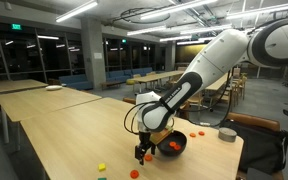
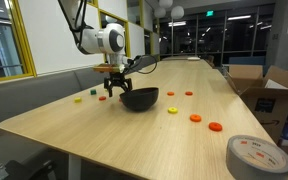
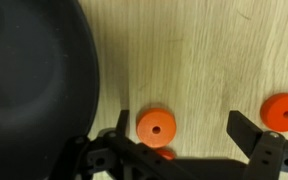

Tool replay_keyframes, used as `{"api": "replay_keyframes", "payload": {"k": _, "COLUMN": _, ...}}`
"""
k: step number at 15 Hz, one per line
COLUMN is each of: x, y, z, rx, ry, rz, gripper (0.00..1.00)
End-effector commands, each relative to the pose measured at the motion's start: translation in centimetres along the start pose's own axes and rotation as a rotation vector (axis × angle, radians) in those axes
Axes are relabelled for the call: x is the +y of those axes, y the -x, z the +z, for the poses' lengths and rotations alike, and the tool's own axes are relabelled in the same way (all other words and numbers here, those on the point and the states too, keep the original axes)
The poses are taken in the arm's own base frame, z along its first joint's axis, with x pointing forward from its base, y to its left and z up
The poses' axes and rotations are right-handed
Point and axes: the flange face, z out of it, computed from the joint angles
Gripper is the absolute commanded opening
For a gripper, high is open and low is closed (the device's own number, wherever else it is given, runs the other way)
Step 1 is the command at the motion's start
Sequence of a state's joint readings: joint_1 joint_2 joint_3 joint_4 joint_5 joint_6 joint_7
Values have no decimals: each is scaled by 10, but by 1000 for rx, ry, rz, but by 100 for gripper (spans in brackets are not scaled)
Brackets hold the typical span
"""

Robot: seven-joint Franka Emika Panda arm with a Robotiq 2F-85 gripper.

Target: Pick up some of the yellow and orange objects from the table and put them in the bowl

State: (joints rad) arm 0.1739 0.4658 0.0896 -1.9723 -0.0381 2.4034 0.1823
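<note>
My gripper [image 3: 184, 128] is open and hangs low over the light wooden table [image 3: 204, 50], right beside the black bowl [image 3: 34, 80]. A round orange piece [image 3: 156, 125] with a small hole lies on the wood between the jaws, close to the finger on the bowl's side and held by neither. Another orange piece [image 3: 284, 112] lies just outside the opposite finger. In both exterior views the gripper [image 1: 144, 150] [image 2: 112, 88] stands next to the bowl [image 1: 172, 143] [image 2: 139, 98]. More orange pieces [image 2: 195, 118] and a yellow one [image 1: 101, 167] are scattered around.
A grey roll of tape lies beyond the bowl near the table's edge. The same roll lies at a near corner in an exterior view. A cardboard box [image 2: 274, 90] sits beside the table. Other wooden tables [image 1: 44, 100] stand further off.
</note>
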Motion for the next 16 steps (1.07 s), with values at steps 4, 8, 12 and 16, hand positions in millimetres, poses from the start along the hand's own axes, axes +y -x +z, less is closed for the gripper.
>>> {"api": "replay_keyframes", "payload": {"k": 4, "x": 5, "y": 0, "z": -2, "rx": 47, "ry": 32, "rz": 33, "gripper": 100}}
{"api": "replay_keyframes", "payload": {"k": 8, "x": 12, "y": -2, "z": -2, "rx": 63, "ry": 39, "rz": 49, "gripper": 100}}
{"api": "replay_keyframes", "payload": {"k": 12, "x": 18, "y": -3, "z": -3, "rx": 73, "ry": 42, "rz": 61, "gripper": 100}}
{"api": "replay_keyframes", "payload": {"k": 16, "x": 21, "y": -3, "z": -2, "rx": 74, "ry": 45, "rz": 56, "gripper": 75}}
